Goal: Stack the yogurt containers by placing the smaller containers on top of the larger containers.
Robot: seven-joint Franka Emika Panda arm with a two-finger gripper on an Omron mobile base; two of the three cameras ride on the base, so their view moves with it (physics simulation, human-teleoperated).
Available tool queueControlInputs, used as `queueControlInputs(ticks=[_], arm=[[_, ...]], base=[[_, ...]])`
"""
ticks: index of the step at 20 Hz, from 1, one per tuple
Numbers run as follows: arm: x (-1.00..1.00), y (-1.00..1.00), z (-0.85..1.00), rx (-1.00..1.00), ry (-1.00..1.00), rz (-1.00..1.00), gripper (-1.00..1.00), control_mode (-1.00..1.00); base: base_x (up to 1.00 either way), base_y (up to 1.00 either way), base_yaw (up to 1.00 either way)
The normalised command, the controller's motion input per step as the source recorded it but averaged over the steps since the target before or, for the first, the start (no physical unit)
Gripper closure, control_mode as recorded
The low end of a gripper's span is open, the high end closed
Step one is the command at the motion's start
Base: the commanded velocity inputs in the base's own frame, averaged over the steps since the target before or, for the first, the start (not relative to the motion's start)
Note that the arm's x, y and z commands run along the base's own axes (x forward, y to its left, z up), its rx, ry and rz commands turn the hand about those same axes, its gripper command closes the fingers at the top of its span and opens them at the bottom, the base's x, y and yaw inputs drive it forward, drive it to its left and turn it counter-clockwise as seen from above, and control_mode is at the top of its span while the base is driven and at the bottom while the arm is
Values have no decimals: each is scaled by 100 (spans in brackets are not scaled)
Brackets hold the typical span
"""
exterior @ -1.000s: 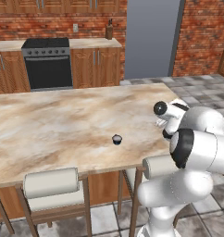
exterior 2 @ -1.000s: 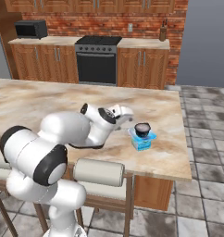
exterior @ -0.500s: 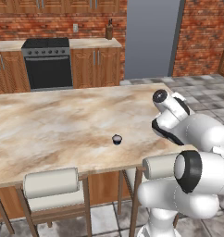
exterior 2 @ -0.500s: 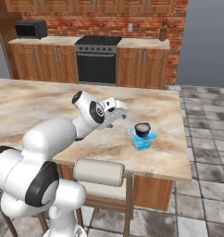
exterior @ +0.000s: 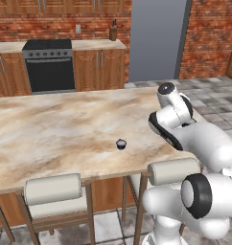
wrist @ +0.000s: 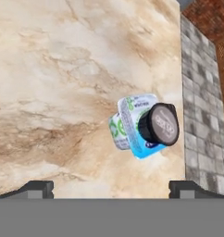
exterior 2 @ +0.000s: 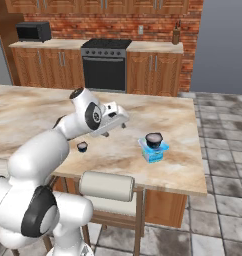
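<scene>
One dark cup already sits on the blue tub; the other cup stands alone on the tabletop.

You see the tool (exterior 2: 114, 123) with its jaws wide open and nothing between them, above the marble tabletop (exterior 2: 173, 120). The pale blue tub (exterior 2: 154, 150) stands near the right end and carries a dark cup (exterior 2: 153, 139). Its green letters cannot be read, and the writing on the cup lid is too blurred. The second dark cup (exterior 2: 82, 146) stands well apart, near the front edge.
</scene>
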Motion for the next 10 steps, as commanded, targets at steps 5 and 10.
queueControlInputs(ticks=[5, 10], arm=[[-30, 46, 0, 18, 0, -6, -100, -100], [-25, 51, -1, 18, 0, -7, -100, -100]], base=[[0, 0, 0], [0, 0, 0]])
